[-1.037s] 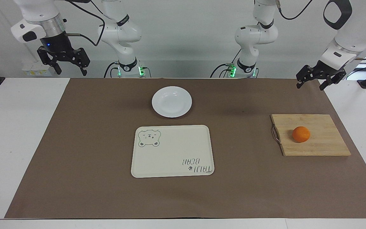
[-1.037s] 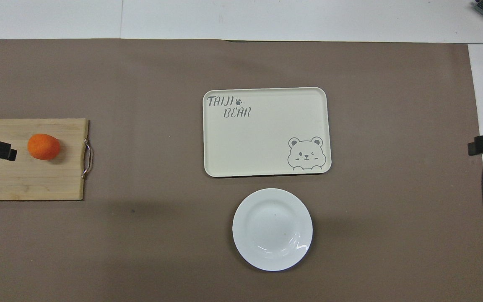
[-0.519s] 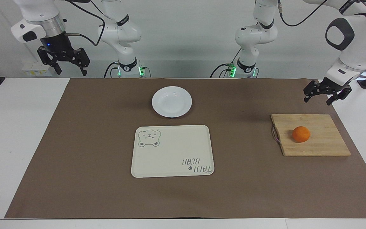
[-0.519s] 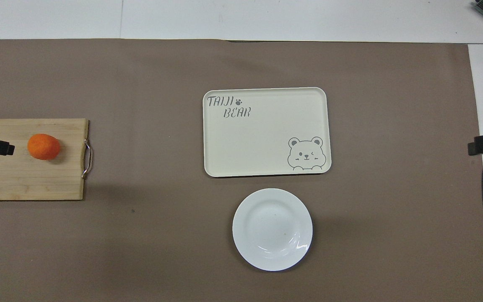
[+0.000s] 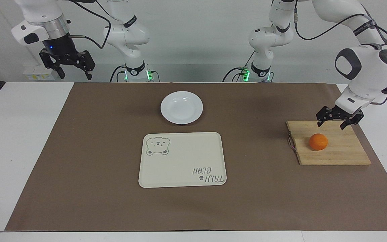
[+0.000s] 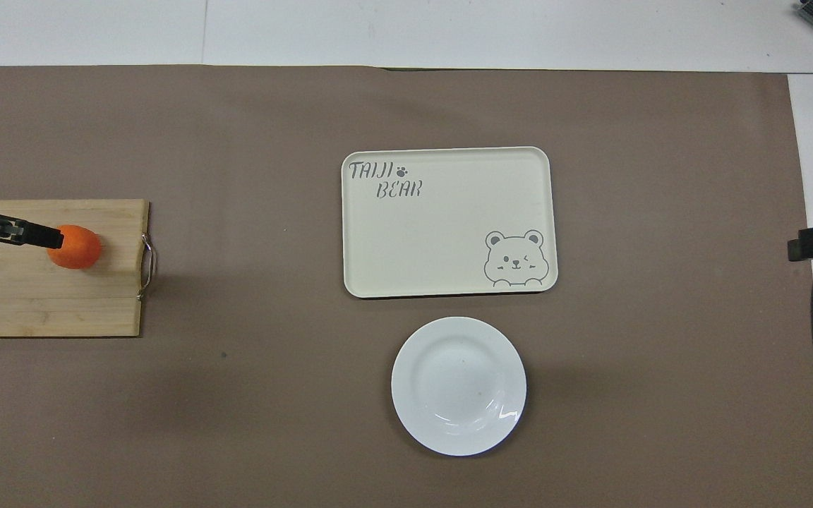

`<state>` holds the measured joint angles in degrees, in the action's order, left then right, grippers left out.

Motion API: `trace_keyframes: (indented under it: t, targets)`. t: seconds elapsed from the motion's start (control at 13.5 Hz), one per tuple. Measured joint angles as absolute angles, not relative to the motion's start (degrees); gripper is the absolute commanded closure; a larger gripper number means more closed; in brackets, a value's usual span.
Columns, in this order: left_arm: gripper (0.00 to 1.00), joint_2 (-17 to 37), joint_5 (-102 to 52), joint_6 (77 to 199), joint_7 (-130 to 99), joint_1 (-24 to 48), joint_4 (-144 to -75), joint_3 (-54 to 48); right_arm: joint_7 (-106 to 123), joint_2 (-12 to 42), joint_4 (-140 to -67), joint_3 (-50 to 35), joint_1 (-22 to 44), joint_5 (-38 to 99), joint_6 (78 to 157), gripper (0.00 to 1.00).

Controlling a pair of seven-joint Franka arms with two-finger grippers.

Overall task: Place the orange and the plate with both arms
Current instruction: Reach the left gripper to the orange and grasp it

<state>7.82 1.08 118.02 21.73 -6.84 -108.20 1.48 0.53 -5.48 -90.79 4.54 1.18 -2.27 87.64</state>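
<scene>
resting on the cutting board (image 5: 331, 148) at the left arm's end of the worktop (image 5: 247, 201), the orange (image 5: 318, 141) lies just below the left claw (image 5: 335, 119), not yet touched. over the last second that claw has descended from well above the board's robot-side edge; its fingers are spread and hold nothing. judgement: the pick is imminent. the orange is slightly oval, long axis across the board. the plate (image 5: 181, 107) and tray (image 5: 182, 159) are close together. the right claw (image 5: 67, 64) waits, spread and empty.
</scene>
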Motion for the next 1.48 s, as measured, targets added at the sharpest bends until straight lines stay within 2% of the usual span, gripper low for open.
trace_keyframes:
  t: [0.44, 0.74, 0.81, 0.89, 1.26, 1.48]
  targets:
    - [0.0, 13.5, 1.3, 124.9, 21.8, -6.8, -108.9, 1.5, 0.5, -5.5, -90.8, 4.5, 1.2, -2.3, 87.6, 0.0]
    - [0.0, 15.7, 1.3, 132.4, 21.8, -7.1, -112.6, 1.5, 0.5, -5.5, -90.8, 4.5, 1.2, -2.3, 87.6, 0.0]
    - [0.57, 15.7, 1.3, 134.4, 21.8, -7.2, -114.1, 1.6, 0.5, -5.5, -90.8, 4.5, 1.2, -2.3, 87.6, 0.0]
    - [0.98, 15.8, 1.3, 135.5, 21.8, -7.3, -115.1, 1.6, 0.5, -5.5, -90.8, 4.5, 1.2, -2.3, 87.6, 0.0]
    - [1.0, 15.3, 1.3, 135.5, 21.8, -7.4, -115.5, 1.6, 0.5, -5.5, -90.8, 4.5, 1.2, -2.3, 87.6, 0.0]
    - [1.0, 13.8, 1.3, 131.2, 19.4, -7.2, -113.1, 1.3, 0.5, -5.5, -90.8, 4.5, 1.2, -2.3, 87.6, 0.0]
